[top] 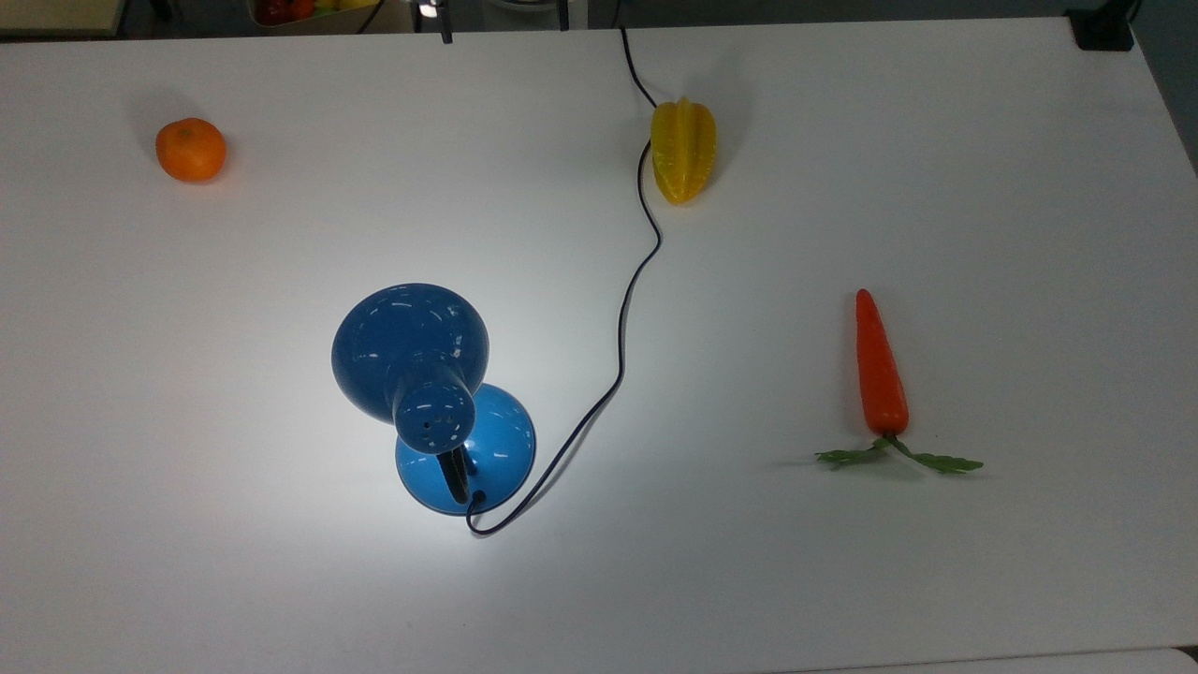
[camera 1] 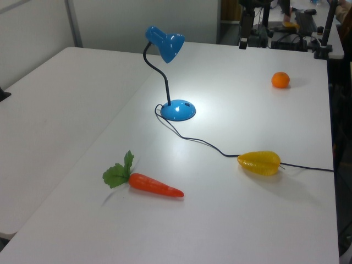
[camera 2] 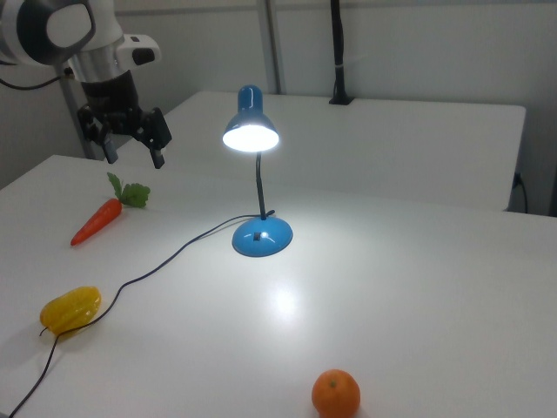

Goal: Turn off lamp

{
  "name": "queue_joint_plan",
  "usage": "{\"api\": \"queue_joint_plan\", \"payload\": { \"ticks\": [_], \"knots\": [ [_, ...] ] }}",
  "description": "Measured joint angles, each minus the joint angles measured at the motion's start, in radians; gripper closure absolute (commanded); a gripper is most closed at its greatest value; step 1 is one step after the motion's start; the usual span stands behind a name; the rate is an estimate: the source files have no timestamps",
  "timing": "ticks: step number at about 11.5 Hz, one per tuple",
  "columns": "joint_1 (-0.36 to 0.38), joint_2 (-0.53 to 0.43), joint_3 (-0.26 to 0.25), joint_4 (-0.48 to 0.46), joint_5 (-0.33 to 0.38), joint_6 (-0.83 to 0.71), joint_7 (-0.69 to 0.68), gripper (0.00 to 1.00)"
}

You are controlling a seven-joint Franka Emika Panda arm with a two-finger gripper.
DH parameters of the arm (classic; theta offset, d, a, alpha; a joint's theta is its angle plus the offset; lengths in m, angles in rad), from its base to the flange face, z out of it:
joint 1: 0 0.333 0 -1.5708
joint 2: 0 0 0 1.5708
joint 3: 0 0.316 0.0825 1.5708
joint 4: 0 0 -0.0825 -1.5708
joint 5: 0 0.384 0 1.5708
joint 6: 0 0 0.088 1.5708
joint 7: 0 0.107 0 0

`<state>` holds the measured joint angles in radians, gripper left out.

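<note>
— Where does the lamp [top: 412,360] stand?

— On the white worktop [top: 936,580], well in from every edge. In the top view its round blue base [top: 496,449] sits a little nearer the worktop's bottom edge than its top edge, and the domed shade [camera 2: 251,131] leans over the surface beside the base.

— Is it lit?

— Yes. The right view shows the shade's mouth glowing white, and a bright patch lies on the worktop around the base.

— And the cord [top: 622,318]?

— Thin and black. It loops out from the base, winds across the worktop, passes right beside the yellow starfruit [top: 683,150] and runs off the top edge in the top view.

— The gripper [camera 2: 133,139]?

— In the right view it hangs in the air at that picture's left, above the worktop's near left edge, its fingers spread wide with nothing between them. It is well apart from the lamp.

— What else lies there?

— A carrot [top: 880,370] with green leaves towards the top view's right edge, an orange [top: 190,149] near the top left corner in the top view, and the starfruit close to the top edge. None of them touches the lamp.
</note>
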<state>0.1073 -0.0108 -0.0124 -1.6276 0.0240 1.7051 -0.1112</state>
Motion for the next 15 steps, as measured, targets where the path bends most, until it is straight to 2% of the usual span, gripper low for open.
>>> {"api": "queue_joint_plan", "payload": {
  "ticks": [12,15],
  "knots": [
    [0.000,0.000,0.000,0.000,0.000,0.000,0.000,0.00],
    [-0.001,0.001,0.000,0.000,0.020,0.000,-0.003,0.00]
  ]
}}
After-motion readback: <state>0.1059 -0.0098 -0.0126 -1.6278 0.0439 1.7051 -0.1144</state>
